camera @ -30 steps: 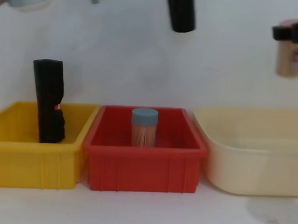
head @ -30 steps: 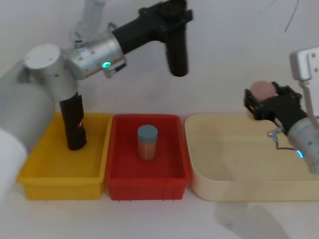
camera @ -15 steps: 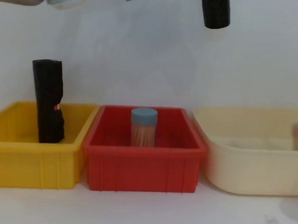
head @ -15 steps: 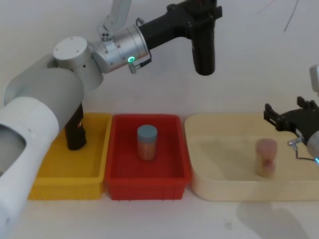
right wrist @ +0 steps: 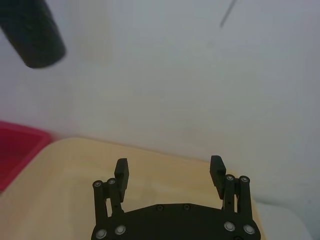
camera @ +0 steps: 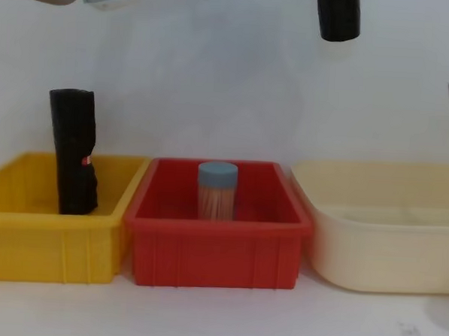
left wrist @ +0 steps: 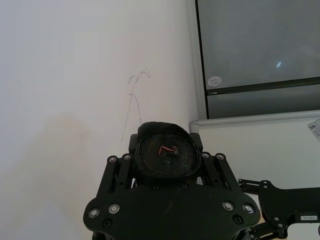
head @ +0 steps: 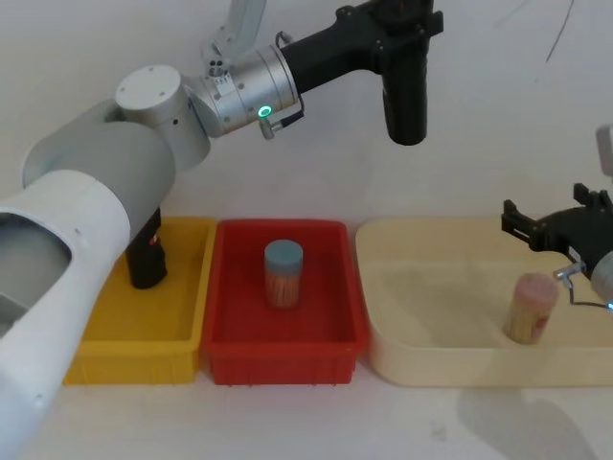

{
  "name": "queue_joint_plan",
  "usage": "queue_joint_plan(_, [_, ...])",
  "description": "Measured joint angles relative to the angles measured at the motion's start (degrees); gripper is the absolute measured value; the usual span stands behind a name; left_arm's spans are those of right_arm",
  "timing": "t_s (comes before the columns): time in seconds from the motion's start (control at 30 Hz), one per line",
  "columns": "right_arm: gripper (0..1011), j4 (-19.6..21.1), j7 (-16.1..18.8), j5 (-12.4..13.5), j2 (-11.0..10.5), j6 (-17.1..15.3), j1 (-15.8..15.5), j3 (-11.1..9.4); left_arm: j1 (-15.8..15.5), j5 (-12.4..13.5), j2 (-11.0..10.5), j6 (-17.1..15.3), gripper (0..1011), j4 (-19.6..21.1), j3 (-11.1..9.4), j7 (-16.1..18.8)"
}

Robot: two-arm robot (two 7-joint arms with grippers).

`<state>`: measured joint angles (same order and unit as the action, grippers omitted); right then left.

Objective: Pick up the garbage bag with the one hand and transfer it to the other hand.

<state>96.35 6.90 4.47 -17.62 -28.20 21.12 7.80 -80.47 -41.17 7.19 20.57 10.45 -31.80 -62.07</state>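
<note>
The left gripper (head: 395, 29), on the arm with the green light, is closed around the upper end of the garbage bag (head: 406, 96). It holds the bag upright high in the air, about over the left end of the cream tub (head: 421, 356) and well apart from it and from the red bin (head: 287, 356). The right gripper (head: 554, 228) hangs over the right part of the cream tub with its fingers (right wrist: 121, 172) spread wide and nothing between them, and a jar with a pink lid (head: 532, 305) stands in the tub just below it.
</note>
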Motion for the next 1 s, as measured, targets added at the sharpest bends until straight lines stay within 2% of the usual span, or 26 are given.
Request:
queue_joint_plan(0.33, [999, 1.2, 3.4, 0.5, 0.1, 1.8, 1.6, 1.6, -0.7, -0.3, 0.6, 0.4, 557, -1.3, -0.2, -0.6])
queue_joint_plan(0.57, [999, 1.2, 5.8, 0.8, 1.4, 3.4, 4.3, 4.0, -1.0, -0.4, 0.8, 0.6, 557, -1.9, -0.3, -0.8])
queue_joint_plan(0.7, [999, -0.3, 6.8, 0.2, 2.9, 5.1, 7.3, 6.5, -1.1, -0.5, 0.9, 0.7, 557, -2.2, -0.3, -0.9])
queue_joint_plan(1.0, [999, -4.8, 6.8, -2.3, 5.7, 7.3, 12.1, 9.9, -1.2, -0.5, 1.0, 0.7, 557, -2.4, -0.4, -0.9])
